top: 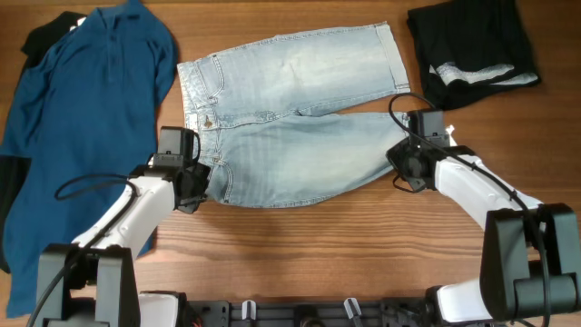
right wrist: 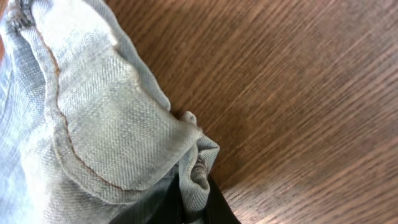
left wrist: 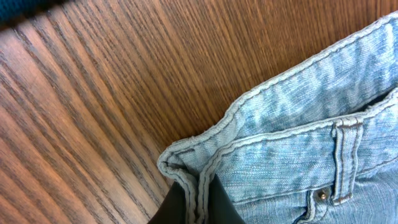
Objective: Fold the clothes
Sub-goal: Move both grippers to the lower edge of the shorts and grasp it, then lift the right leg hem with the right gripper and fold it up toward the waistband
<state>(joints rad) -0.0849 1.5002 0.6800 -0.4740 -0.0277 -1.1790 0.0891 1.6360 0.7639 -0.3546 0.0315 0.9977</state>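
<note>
Clamped shut on the denim shorts (top: 300, 136), spread flat mid-surface (top: 318, 245): left end effector (top: 193, 189) at the near waistband corner (left wrist: 180, 162), right end effector (top: 406, 156) at the near cuff (right wrist: 193, 155). Probably gripped so to carry the near leg over the far one.

The left arm (top: 136, 207) reaches forward and inward from the near edge, wrist low, its jaws pinched tight on the waistband corner of the denim shorts (top: 300, 154). The right arm (top: 467, 182) angles inward from the opposite side, wrist low, its jaws clamped on a leg's hem corner.
</note>
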